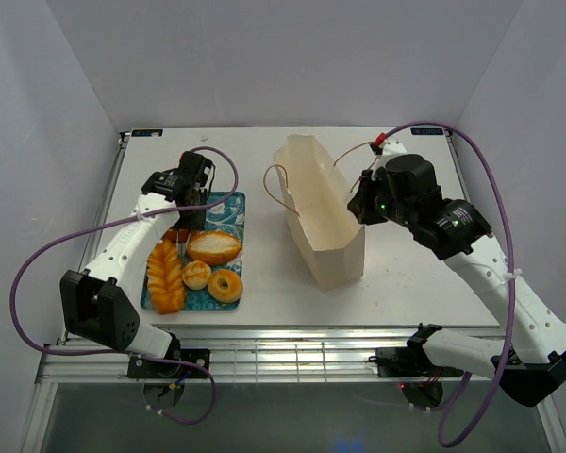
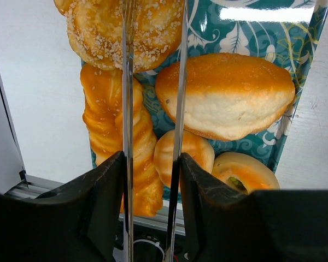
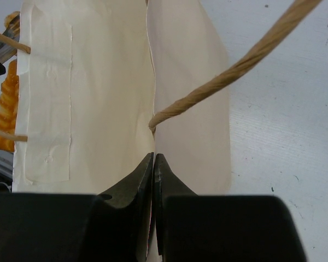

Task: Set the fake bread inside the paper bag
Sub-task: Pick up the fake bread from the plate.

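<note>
The fake bread lies on a teal tray (image 1: 228, 203) at the left: braided loaf (image 1: 167, 276), oval roll (image 1: 214, 247), small bun (image 1: 196, 275), ring bagel (image 1: 225, 285). My left gripper (image 1: 184, 209) hangs over the tray's far part, its jaws (image 2: 151, 158) pressed on thin metal tongs (image 2: 127, 98). The tong blades run over a seeded round pastry (image 2: 104, 33); their tips are out of frame. The paper bag (image 1: 325, 212) stands open mid-table. My right gripper (image 1: 357, 209) is shut on the bag's right wall rim (image 3: 153, 159), below a cord handle (image 3: 235, 71).
White walls close in the table on the left, back and right. A metal grid rail (image 1: 292, 354) runs along the near edge between the arm bases. Purple cables (image 1: 495, 189) loop from both arms. Bare table (image 1: 424, 274) lies right of the bag.
</note>
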Robot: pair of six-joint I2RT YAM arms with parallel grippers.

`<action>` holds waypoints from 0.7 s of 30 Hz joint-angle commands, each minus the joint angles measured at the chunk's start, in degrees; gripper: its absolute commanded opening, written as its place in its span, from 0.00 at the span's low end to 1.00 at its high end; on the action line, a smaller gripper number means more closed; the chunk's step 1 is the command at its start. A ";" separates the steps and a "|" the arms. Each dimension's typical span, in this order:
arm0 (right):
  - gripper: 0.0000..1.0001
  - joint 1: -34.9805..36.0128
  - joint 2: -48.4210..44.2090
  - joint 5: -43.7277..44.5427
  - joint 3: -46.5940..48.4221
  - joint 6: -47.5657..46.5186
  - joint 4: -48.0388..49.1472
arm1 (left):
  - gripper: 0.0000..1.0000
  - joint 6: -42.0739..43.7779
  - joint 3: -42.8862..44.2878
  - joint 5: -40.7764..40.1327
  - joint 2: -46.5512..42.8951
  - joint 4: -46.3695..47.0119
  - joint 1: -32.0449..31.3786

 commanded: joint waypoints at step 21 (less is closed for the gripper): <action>0.08 -0.28 -2.11 -0.57 0.40 0.16 3.01 | 0.54 3.39 4.20 2.90 -1.95 1.30 3.01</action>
